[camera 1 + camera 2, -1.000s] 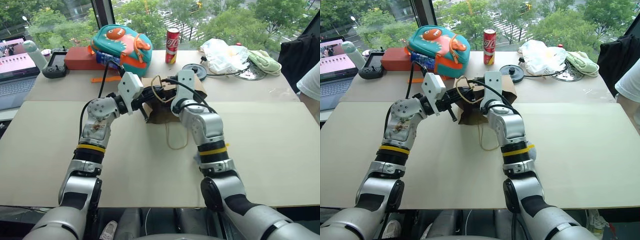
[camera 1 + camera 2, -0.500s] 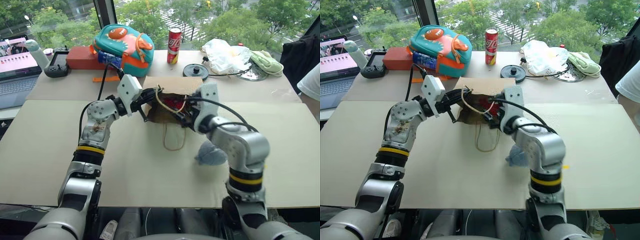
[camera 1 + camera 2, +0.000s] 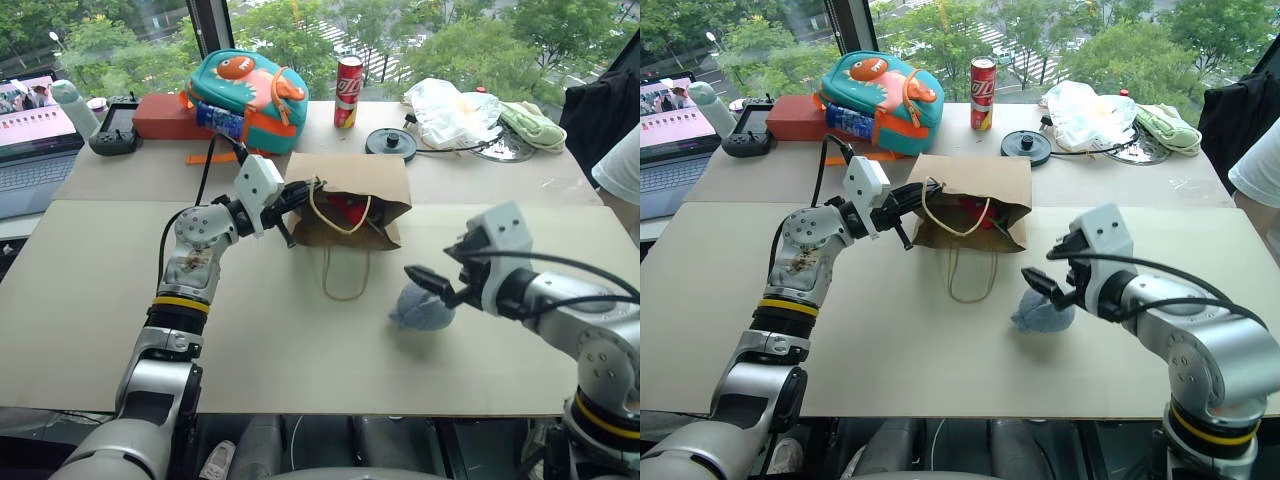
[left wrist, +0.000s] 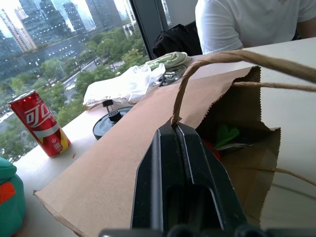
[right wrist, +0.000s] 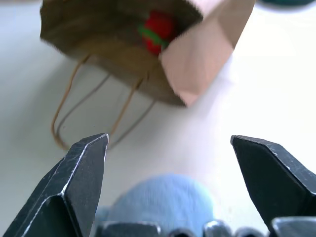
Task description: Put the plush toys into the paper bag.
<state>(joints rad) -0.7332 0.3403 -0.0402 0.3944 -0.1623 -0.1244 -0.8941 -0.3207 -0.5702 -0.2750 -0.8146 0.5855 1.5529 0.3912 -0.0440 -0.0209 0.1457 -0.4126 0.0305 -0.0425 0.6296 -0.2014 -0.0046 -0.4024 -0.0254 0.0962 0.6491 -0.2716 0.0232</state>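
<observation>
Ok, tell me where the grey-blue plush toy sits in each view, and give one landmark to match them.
Left eye view: grey-blue plush toy on the table, right of centre.
Right eye view: just right of centre.
Left wrist view: not in it.
Right wrist view: bottom centre, between the open right gripper fingers.
Shared landmark: the paper bag, red plush toy inside.

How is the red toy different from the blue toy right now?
The red toy is already inside the paper bag, while the blue toy lies out on the table. The red toy is mostly hidden by the bag; the blue toy is in plain sight, beside the open right gripper. The left gripper is shut on the bag's handle. Both toys are soft plush.
</observation>
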